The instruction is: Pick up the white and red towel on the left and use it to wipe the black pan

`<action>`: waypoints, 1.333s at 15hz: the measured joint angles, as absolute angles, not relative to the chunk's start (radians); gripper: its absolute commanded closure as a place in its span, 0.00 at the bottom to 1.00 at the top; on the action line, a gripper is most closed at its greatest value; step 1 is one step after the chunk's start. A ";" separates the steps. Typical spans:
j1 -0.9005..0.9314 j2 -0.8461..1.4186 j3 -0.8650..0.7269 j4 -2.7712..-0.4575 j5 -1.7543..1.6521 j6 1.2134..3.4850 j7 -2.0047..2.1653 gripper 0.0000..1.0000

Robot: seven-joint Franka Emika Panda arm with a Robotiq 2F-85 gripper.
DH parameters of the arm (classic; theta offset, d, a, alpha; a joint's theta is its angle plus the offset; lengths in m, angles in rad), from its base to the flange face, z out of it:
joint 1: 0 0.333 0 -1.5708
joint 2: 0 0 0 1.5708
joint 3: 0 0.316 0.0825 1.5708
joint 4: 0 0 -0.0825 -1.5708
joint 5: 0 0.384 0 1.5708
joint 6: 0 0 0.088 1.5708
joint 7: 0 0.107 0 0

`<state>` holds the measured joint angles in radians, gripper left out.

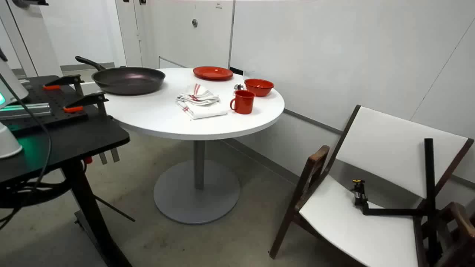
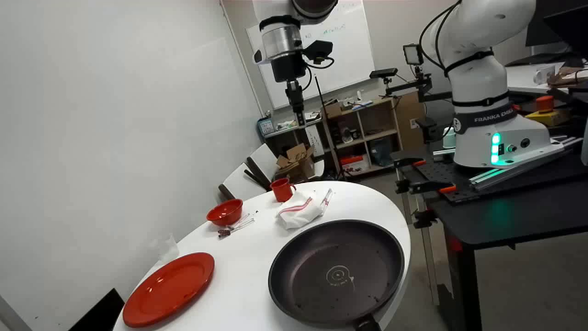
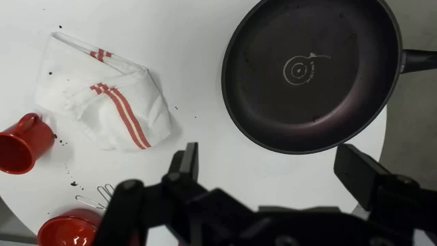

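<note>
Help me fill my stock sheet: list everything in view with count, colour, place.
Table: 1, white, beside desk
Desk: 1, black, beside table
Clamps: 2, black and orange, desk edge
Black pan: 1, black, on table
Mug: 1, red, on table
White and red towel: 1 or 2 (unclear), white and red, between pan and mug
Bowl: 1, red, on table
Plate: 1, red, on table
Wire utensils: count unclear, silver, beside bowl
Crumbs: several, dark, on table
Chair: at least 1, white and brown, near table
Shelf unit: 1, tan, background
Cardboard boxes: several, brown, background
Whiteboard: 1, white, background
Robot arm: 1, white, mounted on desk
End effector: 1, black, open above table
</note>
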<state>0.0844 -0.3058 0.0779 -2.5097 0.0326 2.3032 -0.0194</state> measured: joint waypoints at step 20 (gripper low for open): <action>0.053 -0.154 0.021 -2.408 0.042 2.305 -0.030 0.00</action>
<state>0.0527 -0.1544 0.0214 -2.4081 0.0417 2.3053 -0.0299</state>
